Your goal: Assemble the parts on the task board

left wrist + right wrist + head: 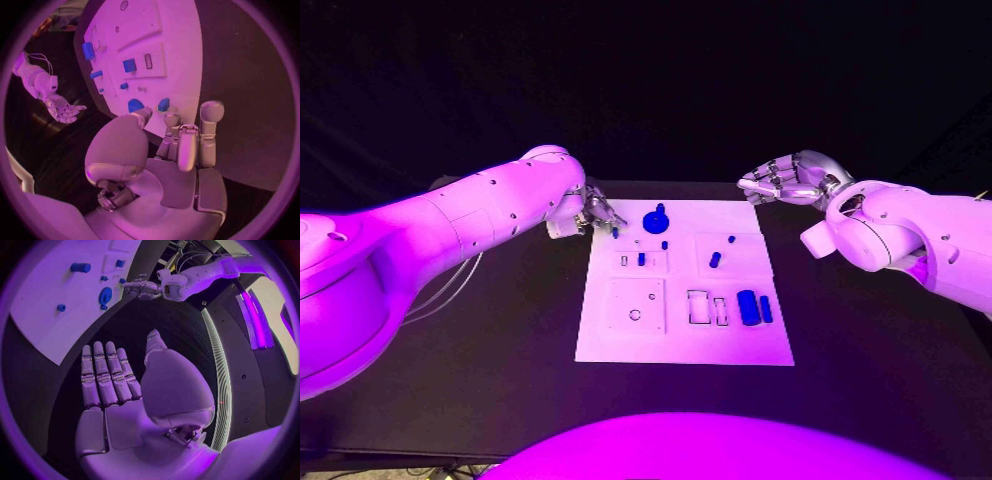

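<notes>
Task board (pixel 684 335): white plate, centre of frame, blue parts (pixel 749 306) on it.
Left hand (pixel 596 212): at board's upper-left corner, fingers partly curled, nothing held.
Right hand (pixel 789 180): upper right, off board, fingers apart, nothing held.

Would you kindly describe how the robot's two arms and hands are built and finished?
Both arms are smooth, rounded white shells dotted with small dark screw holes. The left hand and right hand are silver metal with jointed fingers and pale rounded fingertips; thin cables run beside the left arm.

Two robot hands flank a white board (pixel 684 340) on a black table (pixel 473 380).
Left hand (pixel 596 212) hovers over its far-left corner; right hand (pixel 788 180) hovers beyond its far-right corner; blue parts (pixel 749 307) lie on it.
</notes>
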You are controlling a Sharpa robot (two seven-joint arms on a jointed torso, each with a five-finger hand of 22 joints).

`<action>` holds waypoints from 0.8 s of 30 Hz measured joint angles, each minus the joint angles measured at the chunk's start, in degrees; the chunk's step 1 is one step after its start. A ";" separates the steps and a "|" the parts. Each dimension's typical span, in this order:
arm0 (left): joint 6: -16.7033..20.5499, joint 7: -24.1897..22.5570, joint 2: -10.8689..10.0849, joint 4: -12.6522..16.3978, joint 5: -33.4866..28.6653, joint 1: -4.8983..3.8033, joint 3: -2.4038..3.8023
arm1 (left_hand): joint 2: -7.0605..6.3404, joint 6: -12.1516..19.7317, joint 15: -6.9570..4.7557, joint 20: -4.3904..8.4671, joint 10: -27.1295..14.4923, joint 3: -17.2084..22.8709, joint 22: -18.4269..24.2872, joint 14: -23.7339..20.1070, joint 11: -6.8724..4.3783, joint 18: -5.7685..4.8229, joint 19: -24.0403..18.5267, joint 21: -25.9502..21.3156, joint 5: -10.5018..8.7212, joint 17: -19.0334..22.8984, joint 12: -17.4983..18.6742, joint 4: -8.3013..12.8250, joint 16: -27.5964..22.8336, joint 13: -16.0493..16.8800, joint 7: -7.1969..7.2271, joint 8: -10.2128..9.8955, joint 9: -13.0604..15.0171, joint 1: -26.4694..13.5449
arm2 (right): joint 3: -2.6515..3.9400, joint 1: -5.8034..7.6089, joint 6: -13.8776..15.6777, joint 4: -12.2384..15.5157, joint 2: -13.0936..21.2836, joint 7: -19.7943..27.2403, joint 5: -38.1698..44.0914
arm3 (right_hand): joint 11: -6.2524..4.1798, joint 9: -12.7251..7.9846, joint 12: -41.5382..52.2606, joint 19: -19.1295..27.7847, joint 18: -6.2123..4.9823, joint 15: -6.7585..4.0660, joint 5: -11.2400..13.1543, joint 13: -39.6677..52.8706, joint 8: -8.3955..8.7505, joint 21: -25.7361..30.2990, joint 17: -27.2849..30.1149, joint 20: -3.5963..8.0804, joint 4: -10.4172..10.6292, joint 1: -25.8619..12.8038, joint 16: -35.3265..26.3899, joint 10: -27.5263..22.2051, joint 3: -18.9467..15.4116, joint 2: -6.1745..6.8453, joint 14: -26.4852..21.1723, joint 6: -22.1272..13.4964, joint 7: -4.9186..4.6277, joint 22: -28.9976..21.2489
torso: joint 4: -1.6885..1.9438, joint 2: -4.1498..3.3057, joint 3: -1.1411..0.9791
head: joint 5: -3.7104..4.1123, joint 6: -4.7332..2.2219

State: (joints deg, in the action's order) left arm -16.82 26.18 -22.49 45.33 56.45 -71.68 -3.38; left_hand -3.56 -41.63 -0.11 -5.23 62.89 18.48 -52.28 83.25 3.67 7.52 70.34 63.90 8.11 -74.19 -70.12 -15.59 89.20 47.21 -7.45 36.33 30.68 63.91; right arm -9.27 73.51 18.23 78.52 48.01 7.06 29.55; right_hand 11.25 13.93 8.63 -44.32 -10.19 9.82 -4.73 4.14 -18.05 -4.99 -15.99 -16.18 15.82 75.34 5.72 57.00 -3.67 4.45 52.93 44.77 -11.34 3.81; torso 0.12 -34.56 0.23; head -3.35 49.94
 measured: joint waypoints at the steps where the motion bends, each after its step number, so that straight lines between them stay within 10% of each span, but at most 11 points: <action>1: 0.08 -0.01 -0.01 0.03 -0.02 0.00 0.00 | 0.00 0.01 0.00 0.00 0.00 0.00 -0.03 0.00 0.00 0.00 0.00 0.00 0.00 0.00 0.00 0.00 0.00 0.00 0.00 0.64 0.05 0.00 | 0.00 0.00 -0.01 -0.01 -0.01 0.00 0.00 | 0.00 0.00 0.00 0.00 0.00 0.00 0.00 0.00 0.00 0.00 0.00 0.00 0.00 0.00 0.00 0.00 0.00 0.00 0.00 0.00 0.00 0.00 | 0.00 -0.01 0.00 | 0.01 0.00; 12: -0.29 0.12 -0.04 0.23 -0.14 0.00 0.02 | -0.21 -0.85 -0.54 0.53 -0.01 0.01 -0.22 0.47 -1.20 0.00 0.50 0.01 0.00 0.00 -0.01 0.01 0.00 0.01 0.92 6.31 4.36 3.10 | 0.00 -0.10 -0.15 -0.09 -0.06 -0.04 0.00 | 0.00 0.00 0.00 0.00 0.00 0.00 0.00 0.00 0.00 0.00 0.02 0.00 0.00 0.00 0.00 0.00 0.00 0.00 0.00 0.00 0.00 0.00 | 0.01 -0.02 -0.02 | 0.08 0.06; 24: -1.26 0.74 0.02 0.23 -0.16 0.00 0.00 | 0.32 -0.55 -1.23 0.53 -0.10 0.01 -0.26 -0.02 -1.32 0.00 0.50 0.40 0.00 0.00 -0.27 0.01 0.00 0.01 1.22 6.82 5.25 3.59 | 0.00 -0.13 -0.22 -0.09 -0.06 -0.05 -0.01 | 0.00 0.01 0.00 -0.02 0.00 0.00 0.00 0.00 0.00 0.00 0.04 0.00 0.00 0.00 0.00 0.00 0.00 0.00 0.00 0.00 0.00 0.00 | 0.02 -0.01 -0.01 | 0.12 0.07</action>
State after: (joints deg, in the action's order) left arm -18.07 26.92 -22.48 45.57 56.29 -71.68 -3.38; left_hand -3.24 -42.18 -1.34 -4.70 62.79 18.49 -52.54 83.23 2.35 7.52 70.84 64.30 8.11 -74.18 -70.39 -15.58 89.20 47.22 -6.23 43.15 35.92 67.50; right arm -9.27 73.38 18.01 78.43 47.95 7.01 29.54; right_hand 11.25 13.94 8.63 -44.34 -10.19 9.82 -4.73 4.13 -18.05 -4.99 -15.95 -16.18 15.83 75.33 5.72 57.00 -3.67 4.45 52.93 44.77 -11.34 3.81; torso 0.14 -34.56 0.23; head -3.22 50.00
